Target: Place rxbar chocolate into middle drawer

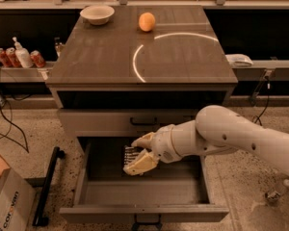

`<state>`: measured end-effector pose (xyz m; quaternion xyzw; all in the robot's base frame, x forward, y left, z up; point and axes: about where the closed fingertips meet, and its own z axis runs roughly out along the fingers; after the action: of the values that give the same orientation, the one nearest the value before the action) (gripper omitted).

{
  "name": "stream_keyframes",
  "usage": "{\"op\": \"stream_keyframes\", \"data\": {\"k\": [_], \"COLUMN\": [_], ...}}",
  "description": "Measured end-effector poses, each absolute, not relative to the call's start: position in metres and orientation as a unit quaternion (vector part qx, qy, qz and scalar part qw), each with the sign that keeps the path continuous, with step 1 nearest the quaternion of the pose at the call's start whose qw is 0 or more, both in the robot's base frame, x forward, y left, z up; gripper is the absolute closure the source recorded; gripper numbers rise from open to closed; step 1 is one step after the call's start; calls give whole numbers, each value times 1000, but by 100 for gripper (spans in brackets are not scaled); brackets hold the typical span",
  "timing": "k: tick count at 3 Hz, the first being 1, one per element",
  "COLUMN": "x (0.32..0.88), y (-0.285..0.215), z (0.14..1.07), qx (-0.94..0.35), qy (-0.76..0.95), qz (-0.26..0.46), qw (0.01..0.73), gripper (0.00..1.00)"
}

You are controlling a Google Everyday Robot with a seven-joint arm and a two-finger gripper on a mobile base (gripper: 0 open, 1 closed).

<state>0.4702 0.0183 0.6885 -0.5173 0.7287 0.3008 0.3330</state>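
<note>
A: One hand point(131, 156). Position?
B: Above the open middle drawer point(144, 211), toward 11 o'clock of its tray; on a white arm point(241, 138) entering from 3 o'clock.
A: State?
B: Clamped on the rxbar chocolate point(129, 152). Black wrapper upright between two pale fingers point(143, 162), over the tray floor. Contact with the floor: undetermined.
A: On the bench point(101, 66)?
B: One bowl point(97, 14) at 11 o'clock, one orange point(146, 21) at 12 o'clock, near each other.
A: Directly above the open drawer?
B: Shut drawer front point(86, 121), black bar handle point(144, 121).
</note>
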Motion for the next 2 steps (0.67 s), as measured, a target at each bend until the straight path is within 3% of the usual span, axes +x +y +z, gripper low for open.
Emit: {"op": "stream_keyframes", "data": {"k": [2], "x": [488], "y": [-9], "z": [609], "qx": [-488], "qy": [735], "qz": [317], "qw": [347], "gripper": [100]}}
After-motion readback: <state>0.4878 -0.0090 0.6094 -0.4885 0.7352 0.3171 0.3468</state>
